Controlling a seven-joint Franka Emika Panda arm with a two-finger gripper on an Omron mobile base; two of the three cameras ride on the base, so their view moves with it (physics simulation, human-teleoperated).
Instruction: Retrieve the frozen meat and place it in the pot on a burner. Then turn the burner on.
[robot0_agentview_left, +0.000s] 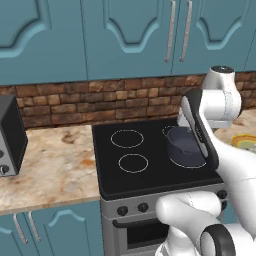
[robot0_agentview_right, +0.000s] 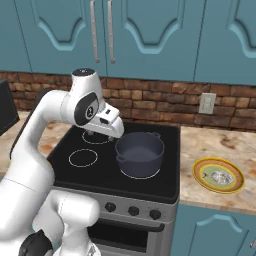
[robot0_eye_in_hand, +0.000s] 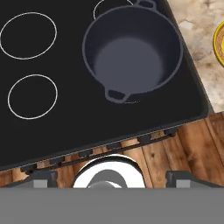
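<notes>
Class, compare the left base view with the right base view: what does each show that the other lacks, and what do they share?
Left base view alone: the knobs of a dark appliance at the left end of the marble counter. Right base view alone: a wall outlet, and what lies on the yellow plate, pale but too small to name. Shared: the black stovetop, the empty pot on a burner, the brick backsplash, the teal cabinets and the stove knobs.
</notes>
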